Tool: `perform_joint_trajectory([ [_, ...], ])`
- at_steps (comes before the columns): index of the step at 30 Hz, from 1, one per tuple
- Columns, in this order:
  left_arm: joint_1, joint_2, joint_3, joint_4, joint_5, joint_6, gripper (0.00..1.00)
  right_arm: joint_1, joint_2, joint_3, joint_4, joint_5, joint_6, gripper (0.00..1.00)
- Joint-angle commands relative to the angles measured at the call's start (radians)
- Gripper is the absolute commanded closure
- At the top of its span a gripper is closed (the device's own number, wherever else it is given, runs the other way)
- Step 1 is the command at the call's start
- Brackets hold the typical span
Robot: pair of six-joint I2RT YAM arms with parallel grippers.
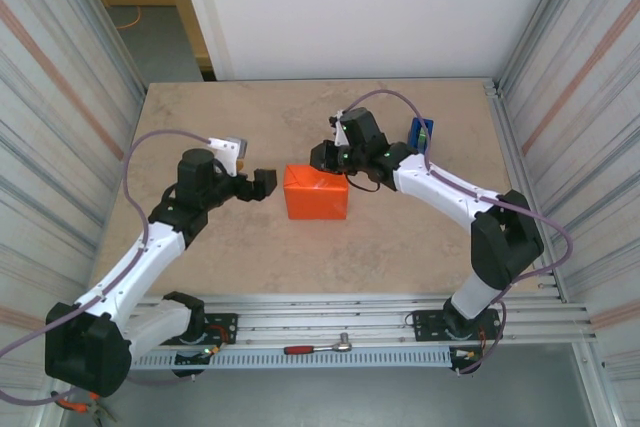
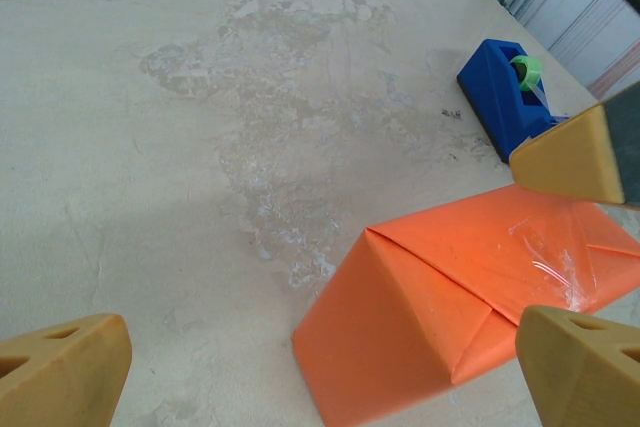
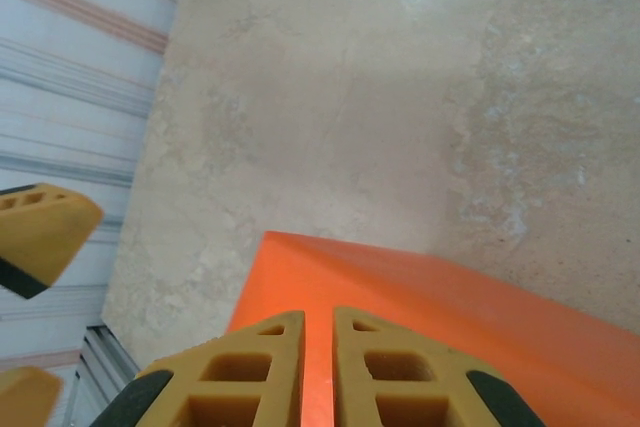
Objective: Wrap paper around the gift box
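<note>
Centrally, the paper (image 1: 316,193) lies on the beige table (image 1: 420,247).

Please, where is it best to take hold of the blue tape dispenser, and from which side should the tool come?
Grip the narrow blue plastic tape dispenser across its two long flat sides, at the solid middle of the body, clear of the green tape roll. Come from above: it stands on its base on the beige table, and its narrow width probably fits an open tool.

Blue tape dispenser (image 2: 497,89), red-handled ratchet (image 1: 318,348)
</note>
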Motion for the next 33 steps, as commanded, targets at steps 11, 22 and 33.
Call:
perform_joint_trajectory([
  [11,0.007,-0.067,-0.080,0.116,-0.013,0.053,0.01,0.046,0.039,-0.005,-0.021,-0.017,-0.001,0.80],
  [22,0.007,-0.054,-0.113,0.163,-0.035,0.051,0.01,0.031,-0.101,0.011,-0.081,0.002,-0.024,0.52],
  [33,0.003,-0.001,-0.080,0.097,-0.005,-0.065,0.01,-0.052,-0.359,-0.234,-0.153,0.118,-0.068,0.44],
])
